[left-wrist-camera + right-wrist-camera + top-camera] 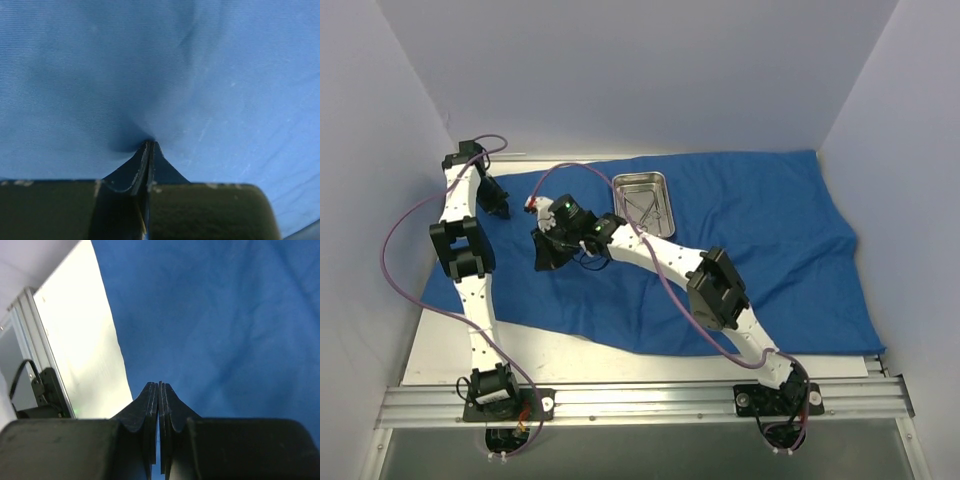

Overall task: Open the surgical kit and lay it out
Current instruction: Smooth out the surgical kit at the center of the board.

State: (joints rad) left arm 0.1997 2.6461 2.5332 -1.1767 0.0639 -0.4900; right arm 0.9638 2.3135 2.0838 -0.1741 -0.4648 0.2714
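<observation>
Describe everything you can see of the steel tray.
The steel tray is a small, shiny rectangular pan with rounded corners and a raised rim, and it looks like metal. It lies flat, open side up and slightly askew, on the spread blue cloth toward the table's far side. Thin silvery instruments lie inside it. Nothing else touches it. The right gripper is nearest, apart on its left. Only the top view shows the tray.

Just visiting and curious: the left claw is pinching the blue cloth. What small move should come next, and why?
Probably a gentle tug outward, to the far left. The left claw is shut on a pucker of the blue cloth, which looks wrinkled there, so pulling should flatten it.
</observation>
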